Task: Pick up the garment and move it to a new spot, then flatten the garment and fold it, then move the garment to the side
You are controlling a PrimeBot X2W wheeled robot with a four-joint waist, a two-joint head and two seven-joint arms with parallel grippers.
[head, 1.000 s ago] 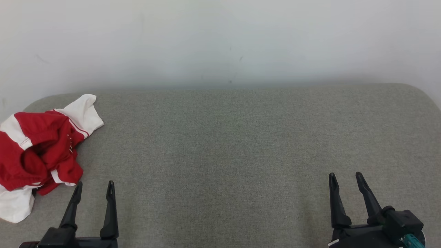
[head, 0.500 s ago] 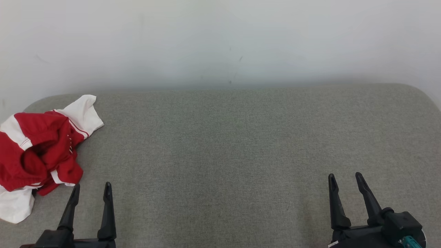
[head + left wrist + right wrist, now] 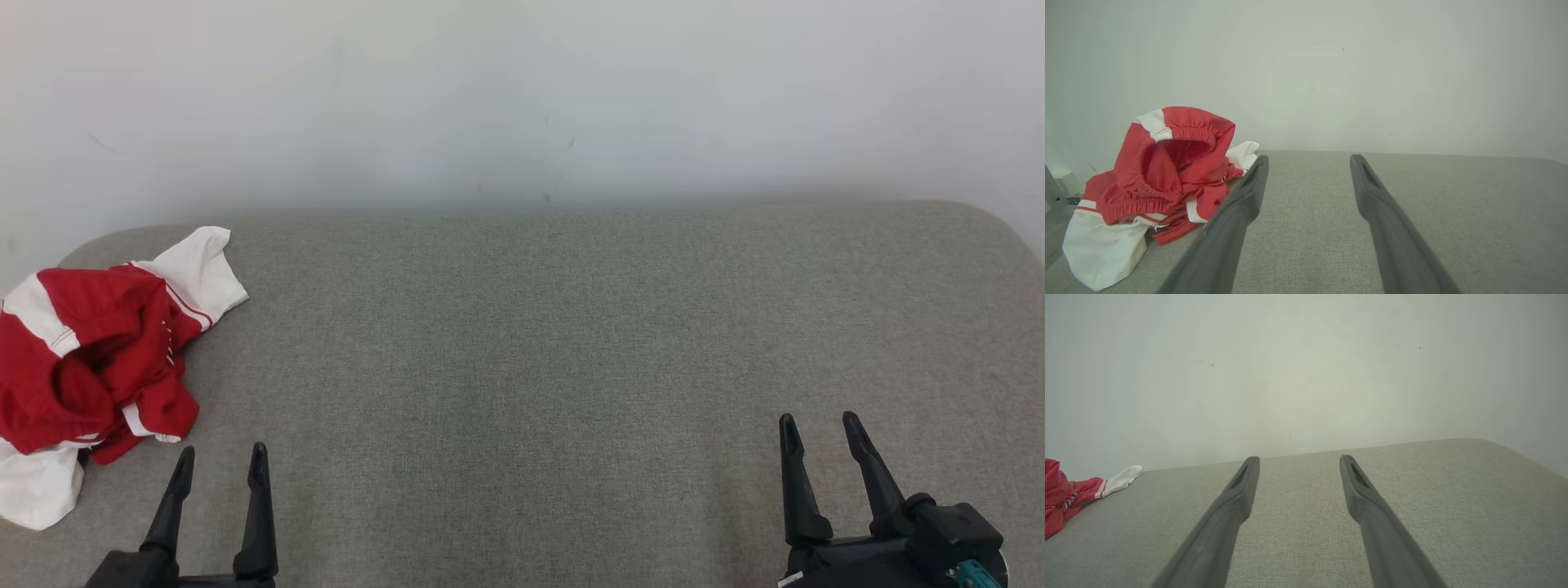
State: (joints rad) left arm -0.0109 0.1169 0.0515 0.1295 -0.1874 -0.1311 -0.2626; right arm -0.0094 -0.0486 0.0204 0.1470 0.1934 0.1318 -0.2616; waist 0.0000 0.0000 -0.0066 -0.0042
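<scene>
The garment (image 3: 90, 359) lies just left of and beyond the left tool (image 3: 224, 449) (fingers apart); the right tool (image 3: 818, 416), also apart, sits well away.

The shorts (image 3: 98, 351) over at 9 o'clock are mostly bright red, with plain white panels, a thin red line running across 1 of them, and a red elastic waistband. The fabric-covered table (image 3: 571, 367) is a heathered grey-green weave, no print. The wall (image 3: 522, 98) is off-white with a few tiny dark specks near 12 o'clock. The left gripper (image 3: 224, 447) and right gripper (image 3: 818, 416) are black, more charcoal up close, and there's 1 teal part (image 3: 971, 572) at 5 o'clock.
</scene>
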